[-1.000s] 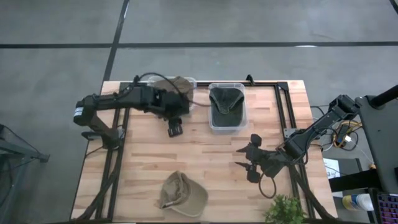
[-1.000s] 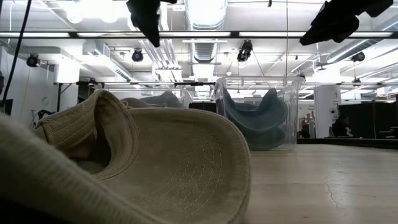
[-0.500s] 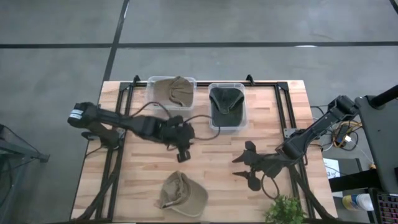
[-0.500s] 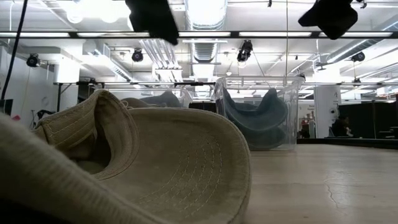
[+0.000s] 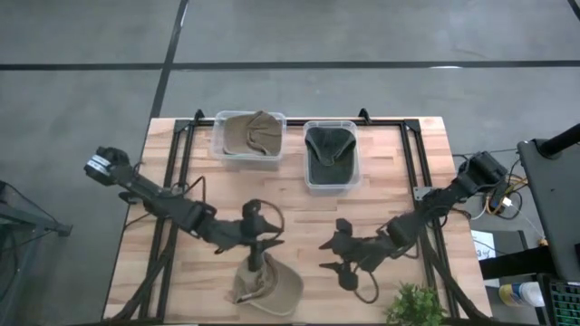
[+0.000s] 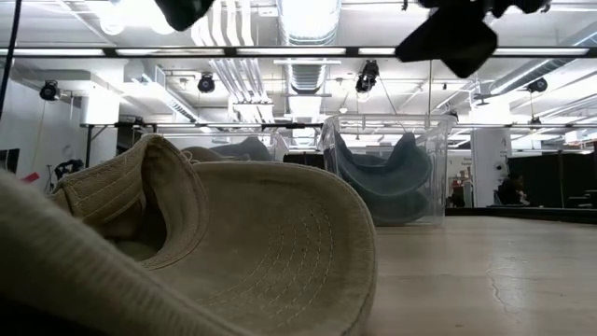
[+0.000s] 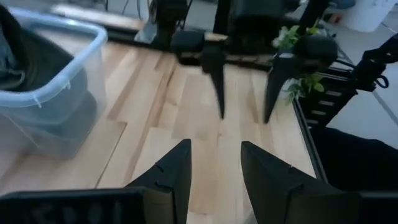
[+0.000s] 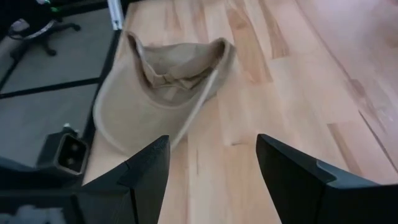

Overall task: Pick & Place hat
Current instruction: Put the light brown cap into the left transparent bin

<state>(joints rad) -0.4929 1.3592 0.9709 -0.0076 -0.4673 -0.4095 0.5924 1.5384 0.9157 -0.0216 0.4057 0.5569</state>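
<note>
1. High view: the tan hat (image 5: pixel 265 284) lies upside down at the near edge of the table (image 5: pixel 299 213). The left gripper (image 5: pixel 257 248) hangs high over the table, beyond the hat's far side, fingers apart and holding nothing. The right gripper (image 5: pixel 336 257) sits further along the same edge, fingers spread, also with nothing in it. At the far edge, 2 clear bins: a tan cap (image 5: pixel 251 132) in the left bin (image 5: pixel 220 136), a dark cap (image 5: pixel 328 150) in the right bin (image 5: pixel 313 181).
2. Low view: the tan hat (image 6: pixel 233 252) fills the foreground, both bins behind it.
3. Left wrist view: its 2 fingers (image 7: pixel 171 174) are spread over bare wood, the right gripper (image 7: pixel 244 115) facing it.
4. Right wrist view: wide-spread fingers (image 8: pixel 149 171) point at the hat (image 8: pixel 161 93), clear of it.
</note>
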